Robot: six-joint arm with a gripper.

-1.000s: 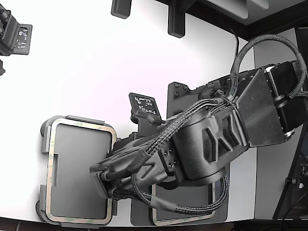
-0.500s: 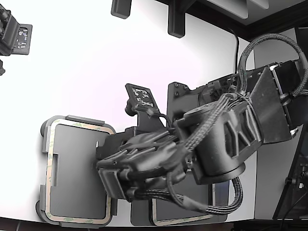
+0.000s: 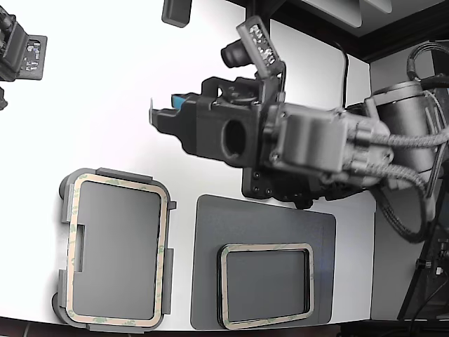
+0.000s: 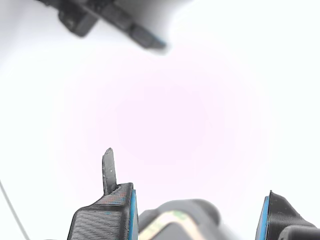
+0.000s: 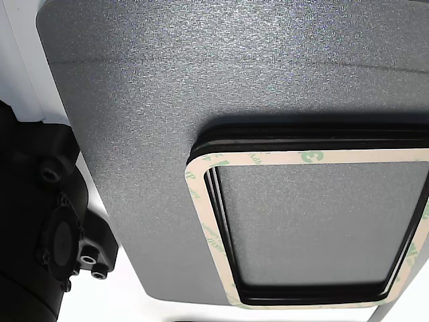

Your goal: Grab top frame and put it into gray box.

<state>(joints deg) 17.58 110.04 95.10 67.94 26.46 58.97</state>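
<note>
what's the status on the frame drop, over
Gripper open, empty, raised over bare table. Top frame lying in gray box. More frames stacked on dark mat. Nothing in the way.

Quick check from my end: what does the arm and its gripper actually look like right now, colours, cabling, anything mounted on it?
The arm is matte black and dark grey with blocky housings. Braided grey cables loop off its rear. The gripper has black ribbed fingers with blue inner pads and a thin dark tip. A small camera and circuit board sit on top.
</note>
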